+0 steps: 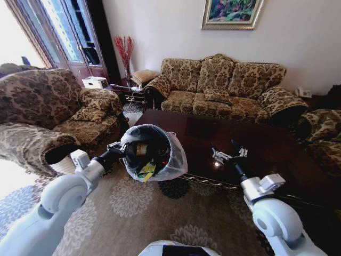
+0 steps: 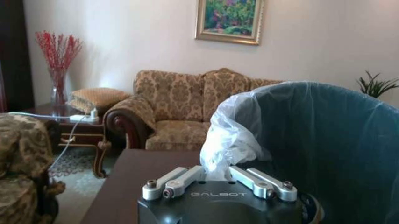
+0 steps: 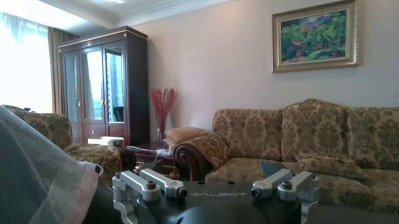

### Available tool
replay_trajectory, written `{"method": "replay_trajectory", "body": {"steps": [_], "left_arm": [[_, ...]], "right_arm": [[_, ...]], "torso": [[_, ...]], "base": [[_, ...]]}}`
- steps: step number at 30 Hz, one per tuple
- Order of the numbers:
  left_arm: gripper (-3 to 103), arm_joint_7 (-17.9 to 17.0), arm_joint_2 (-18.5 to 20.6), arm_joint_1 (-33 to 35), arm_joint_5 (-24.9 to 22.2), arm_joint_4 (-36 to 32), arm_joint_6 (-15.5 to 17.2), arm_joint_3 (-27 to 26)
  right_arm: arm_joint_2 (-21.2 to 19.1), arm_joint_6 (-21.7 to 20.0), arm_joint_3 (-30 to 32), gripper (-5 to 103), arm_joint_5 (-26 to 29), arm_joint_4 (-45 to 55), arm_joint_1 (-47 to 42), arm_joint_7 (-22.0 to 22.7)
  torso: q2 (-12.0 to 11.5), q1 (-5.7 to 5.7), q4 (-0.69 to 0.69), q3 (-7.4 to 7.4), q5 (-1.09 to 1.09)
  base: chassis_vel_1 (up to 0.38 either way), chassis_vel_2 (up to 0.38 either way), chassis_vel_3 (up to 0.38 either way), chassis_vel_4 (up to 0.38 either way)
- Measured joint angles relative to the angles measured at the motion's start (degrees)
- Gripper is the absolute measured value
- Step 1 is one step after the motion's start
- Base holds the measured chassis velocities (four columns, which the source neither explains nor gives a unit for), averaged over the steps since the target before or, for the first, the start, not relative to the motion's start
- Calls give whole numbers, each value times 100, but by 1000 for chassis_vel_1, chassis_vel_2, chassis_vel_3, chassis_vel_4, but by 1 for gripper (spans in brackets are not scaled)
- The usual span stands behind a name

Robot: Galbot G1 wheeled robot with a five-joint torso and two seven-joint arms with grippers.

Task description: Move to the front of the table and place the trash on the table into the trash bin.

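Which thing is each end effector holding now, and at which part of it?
The left end effector holds the bin by its rim, pinching the bag liner there. The right end effector is open above the table, holding nothing.

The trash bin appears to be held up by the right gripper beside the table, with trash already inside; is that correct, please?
Not quite: the left gripper holds the trash bin beside the table, as the head view shows. The right gripper is open over the table.

Count from my head view: one worktop (image 1: 277, 154), one trash bin (image 1: 176, 160), two tools of mine — left tool (image 1: 121, 151), right tool (image 1: 229, 154). One framed painting (image 1: 232, 13), one red-twig vase (image 1: 126, 53).
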Motion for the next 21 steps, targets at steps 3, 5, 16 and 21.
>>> {"method": "replay_trajectory", "body": {"steps": [3, 5, 16, 21], "left_arm": [[2, -2, 15, -45, -2, 45, 0, 39], [2, -3, 27, -66, -7, 60, 0, 51], [2, 2, 108, -140, -87, 121, 7, 92], [2, 7, 125, -161, -96, 175, 8, 98]], "right_arm": [[37, 94, 0, 100, 76, -4, 0, -13], [58, 112, 1, 100, 78, -10, 0, -13], [175, 93, -10, 100, -90, -63, 3, -32], [202, 61, -42, 100, -126, -75, 17, -32]], "torso": [[-74, -35, 2, -43, -5], [-110, -51, 1, -63, -7], [-379, -168, -6, -210, 5], [-518, -230, 1, -290, -2]], "base": [[308, 333, -293, -283], [251, 260, -219, -204], [30, 6, -16, -12], [8, -62, -34, 52]]}}
